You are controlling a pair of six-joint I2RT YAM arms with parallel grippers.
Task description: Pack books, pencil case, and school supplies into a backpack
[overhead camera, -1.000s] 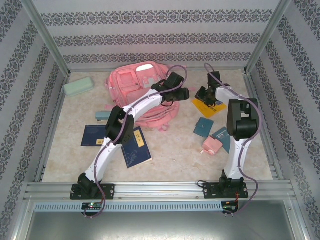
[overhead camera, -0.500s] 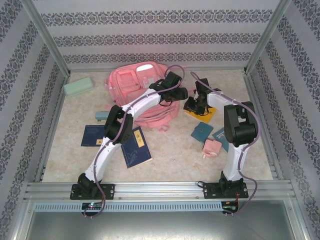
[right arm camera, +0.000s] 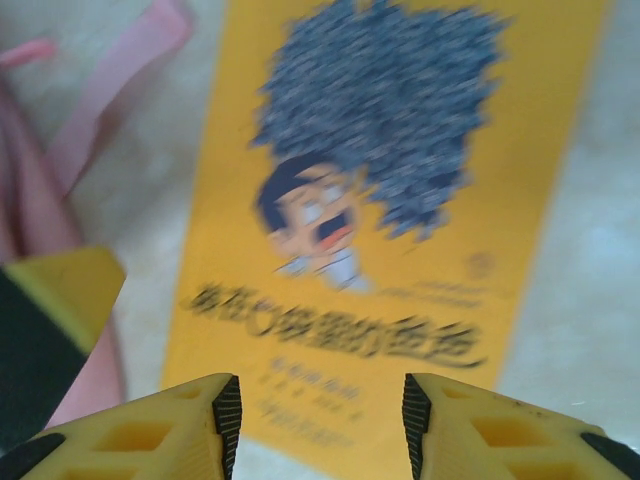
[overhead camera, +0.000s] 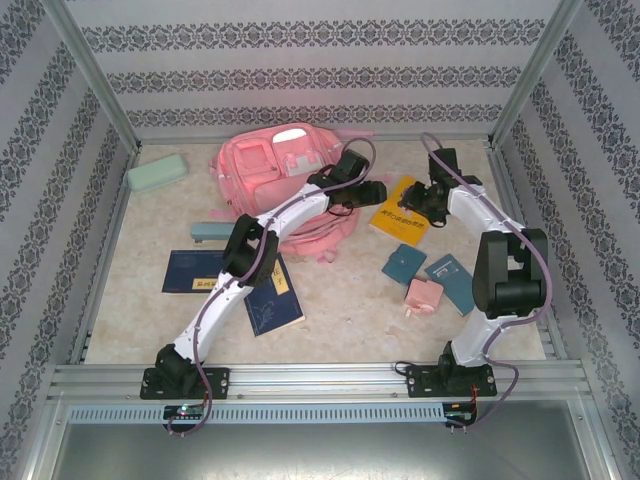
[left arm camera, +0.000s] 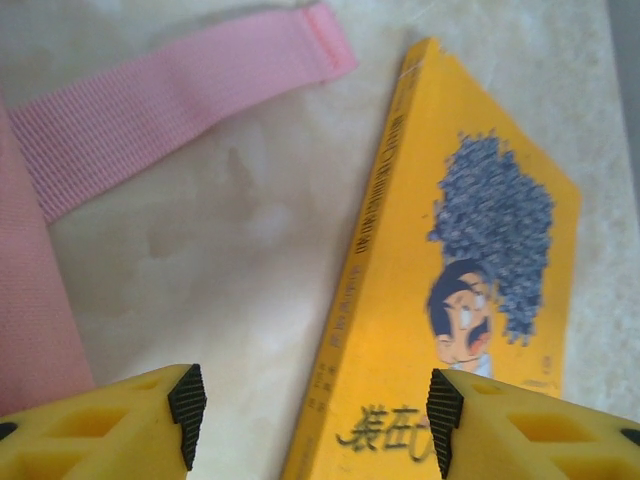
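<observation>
Two spread, empty hands, left hand (left arm camera: 312,408) and right hand (right arm camera: 316,412), above the yellow book (overhead camera: 398,214); next I'd pinch its edge.

yellow book (right arm camera: 380,200): blurred, title unreadable, top edge cut off | backpack (overhead camera: 262,175): lower right hidden behind left arm (overhead camera: 290,212) | navy book (overhead camera: 277,305): corner under same arm
</observation>
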